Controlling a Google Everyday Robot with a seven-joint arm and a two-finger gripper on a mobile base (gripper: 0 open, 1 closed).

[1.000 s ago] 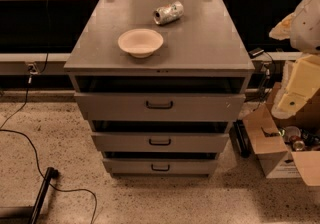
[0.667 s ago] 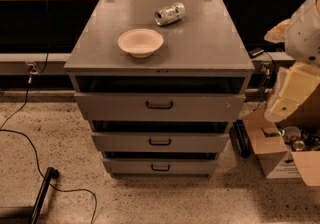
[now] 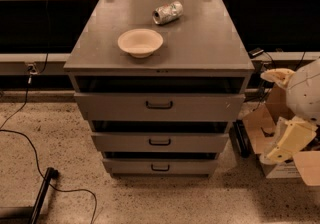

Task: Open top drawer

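The grey cabinet [image 3: 200,43] stands in the middle with three drawers. The top drawer [image 3: 115,107] has a wide grey front and a small black bar handle [image 3: 159,104] at its centre. A dark gap shows between its front and the cabinet top. My arm's white and cream parts are at the right edge. My gripper [image 3: 288,142] hangs there, right of the cabinet, about level with the top drawer in the picture. It is well apart from the top handle and touches nothing.
A cream bowl [image 3: 140,42] and a crushed can [image 3: 167,12] lie on the cabinet top. Cardboard boxes [image 3: 265,123] sit on the floor at the right, next to my arm. A black cable [image 3: 30,145] and a black bar [image 3: 41,195] lie on the floor at the left.
My arm at the right edge has moved downward, from beside the cabinet top to beside the drawers in the picture. The drawers, bowl and can have not moved.
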